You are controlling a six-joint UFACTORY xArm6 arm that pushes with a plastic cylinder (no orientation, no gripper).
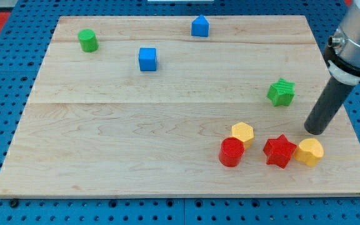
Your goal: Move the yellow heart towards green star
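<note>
my tip [316, 130], the lower end of a straight dark rod, down at the wooden board [105, 150] near its right edge; no pincer on this arm, so nothing to open, close or grip. just below the tip, toward the view's bottom: a yellow block [309, 151], heart-shaped, apart from the tip by a small gap. touching that yellow block on its left: a red star block [279, 150]. further left: a red cylinder block [232, 152], with a second yellow block [243, 132], roughly hexagonal in look, just above it and touching. up and left of the tip: the green star block [281, 92], well clear of both yellow blocks. far off at the view's top: a blue pentagon-like block [200, 26], a blue cube [147, 59], and a green cylinder [88, 40] near the top left corner. the yellow block just below the tip is the heart.
</note>
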